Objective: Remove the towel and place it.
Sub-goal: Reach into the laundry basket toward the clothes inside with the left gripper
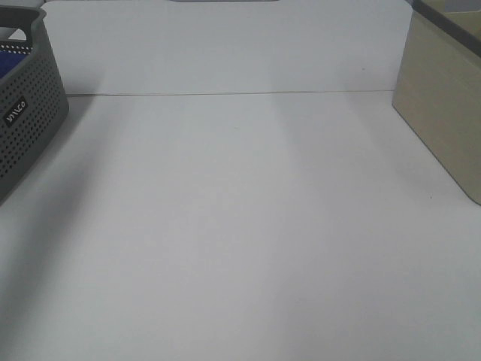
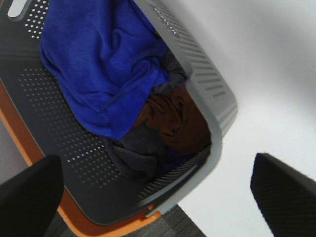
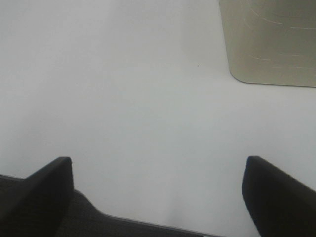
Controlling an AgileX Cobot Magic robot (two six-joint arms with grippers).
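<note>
A: Where is the towel (image 2: 98,69)?
B: Bunched in the grey basket (image 2: 212,94), over a brown cloth (image 2: 173,116), at the table's (image 1: 240,226) left edge.
A: Grippers?
B: Left gripper (image 2: 158,192) above the basket, jaws apart, empty; right gripper (image 3: 160,190) over the table, likewise apart.

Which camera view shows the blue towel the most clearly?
The left wrist view: the towel lies crumpled in the grey basket, next to a brown cloth. The exterior high view shows only a blue sliver inside the basket. The right wrist view shows none of it.
</note>
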